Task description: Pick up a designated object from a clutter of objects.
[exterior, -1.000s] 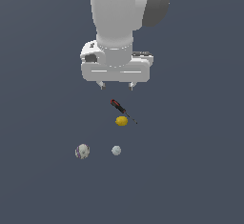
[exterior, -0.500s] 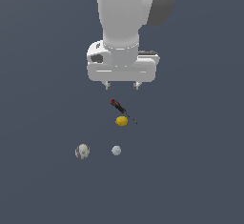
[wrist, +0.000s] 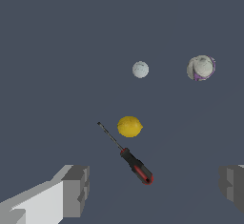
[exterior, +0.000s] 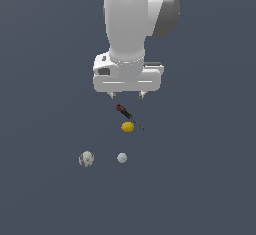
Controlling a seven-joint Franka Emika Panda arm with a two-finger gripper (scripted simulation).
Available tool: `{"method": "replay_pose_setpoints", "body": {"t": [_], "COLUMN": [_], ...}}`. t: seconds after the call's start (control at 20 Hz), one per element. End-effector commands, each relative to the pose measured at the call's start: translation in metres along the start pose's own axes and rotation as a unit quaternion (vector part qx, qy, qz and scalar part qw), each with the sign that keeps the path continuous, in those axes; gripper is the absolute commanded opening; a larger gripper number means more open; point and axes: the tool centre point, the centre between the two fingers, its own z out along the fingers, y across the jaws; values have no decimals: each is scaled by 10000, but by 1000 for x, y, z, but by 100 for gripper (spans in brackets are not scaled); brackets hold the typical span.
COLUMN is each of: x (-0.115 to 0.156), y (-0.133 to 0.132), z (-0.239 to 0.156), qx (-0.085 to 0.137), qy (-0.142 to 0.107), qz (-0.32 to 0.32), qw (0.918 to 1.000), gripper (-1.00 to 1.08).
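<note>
Hovering above the screwdriver, the gripper holds its fingers wide apart and empty; lemon lies just beside the shaft.

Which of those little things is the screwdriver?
Look just under the big white gripper. The screwdriver lies there beside a yellow lemon. It is the only long, thin item, with a red-and-black handle; the rest are round.

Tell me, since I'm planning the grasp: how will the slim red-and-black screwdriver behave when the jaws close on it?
The slim red-and-black-handled screwdriver looks rigid, so it should not flex. Its round handle may roll if nudged off-centre. The thin dark shaft passes close to the yellow lemon, which would probably roll away if bumped.
</note>
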Motion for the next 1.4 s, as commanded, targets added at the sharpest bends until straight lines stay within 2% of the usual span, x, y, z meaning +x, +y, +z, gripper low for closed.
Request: {"method": "replay_pose_setpoints", "body": {"t": [0.0,0.3,0.55,0.95,1.35], "x": [-2,-10,-24,-56,-82], "y": [1,3,2,-4,-12], "z": [14,60,105,169,204], "qx": [-32,-119,-167,-149,-78], "qy": [-3,-8,-14,-4,33], "qz": [-190,-862,-1588,-2726,-3449], "qw": [9998,9962,9872,9620,9386], "gripper": [100,100,100,100,100]}}
